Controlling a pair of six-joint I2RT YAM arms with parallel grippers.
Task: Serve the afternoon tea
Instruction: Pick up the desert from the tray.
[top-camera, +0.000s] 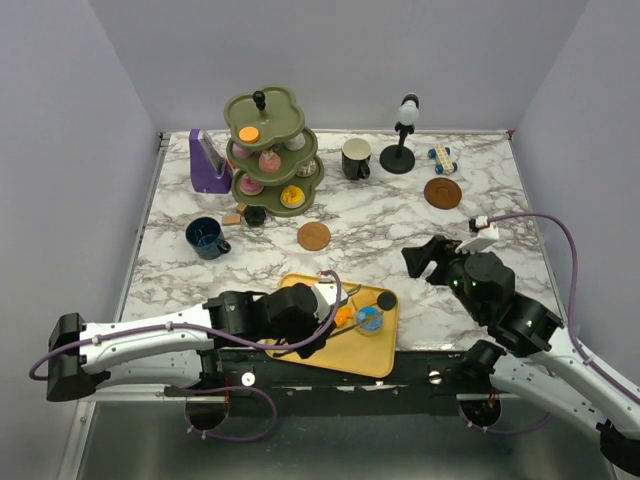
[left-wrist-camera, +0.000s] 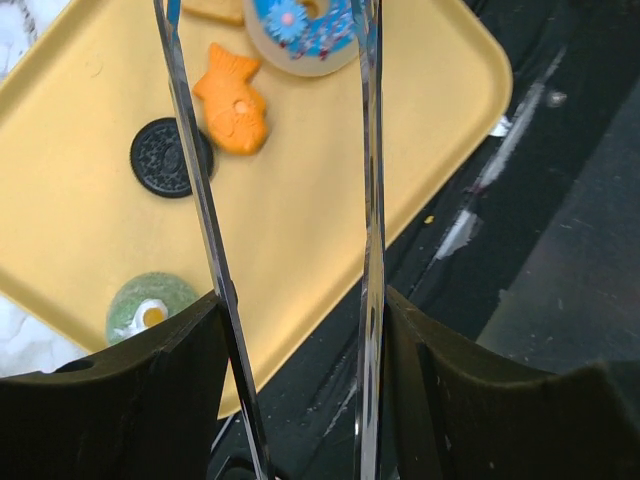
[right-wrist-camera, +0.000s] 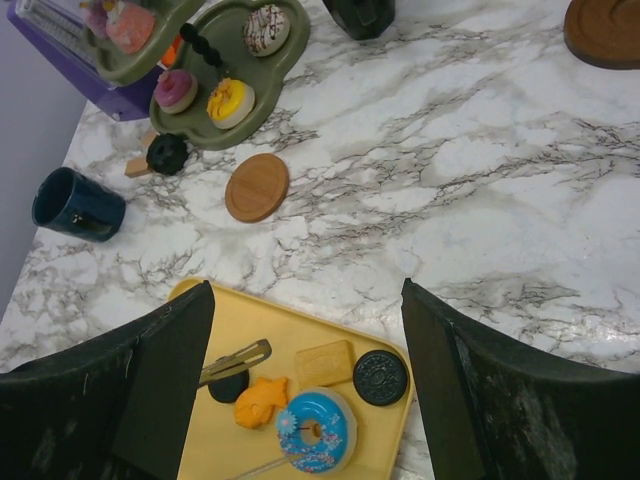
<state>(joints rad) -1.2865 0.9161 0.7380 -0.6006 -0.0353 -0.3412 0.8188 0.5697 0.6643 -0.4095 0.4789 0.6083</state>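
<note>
Left end effector (top-camera: 303, 313): over the yellow tray (top-camera: 372, 357), its fingers pinching a pair of metal tongs (left-wrist-camera: 371, 180) from the outside. The two tong arms stand apart.
Right end effector (top-camera: 428, 262): spread wide with nothing between the fingers, hanging over the marble bench (top-camera: 400, 225) just right of the tray.
Tray: at the middle of the bench's near edge, its near side jutting past that edge.
On the tray: a blue doughnut (right-wrist-camera: 312, 430), an orange fish biscuit (left-wrist-camera: 235, 100), a black sandwich cookie (left-wrist-camera: 165, 157), a tan biscuit (right-wrist-camera: 324, 363) and a green round sweet (left-wrist-camera: 150, 310).
Tongs and sweets: from the left wrist, the fish biscuit and the doughnut show between the tong arms. I cannot tell whether the tips touch either one.
Three-tier stand (top-camera: 268, 150): far-left part of the bench, with an orange piece (top-camera: 249, 133) on top, a pink cupcake (top-camera: 269, 160) in the middle, and pink and yellow sweets on the lowest tier.
Dark-blue mug (top-camera: 206, 238): towards the left edge, about halfway back.
Black cream-lined mug (top-camera: 355, 158): near the far edge, right of the stand.
First coaster (top-camera: 314, 236): mid-bench, between the stand and the tray.
Second coaster (top-camera: 442, 192): towards the far-right corner.
Purple wedge holder (top-camera: 208, 163): far-left corner, just beside the stand.
Black post with white ball (top-camera: 403, 135): at the far edge, right of the black mug.
</note>
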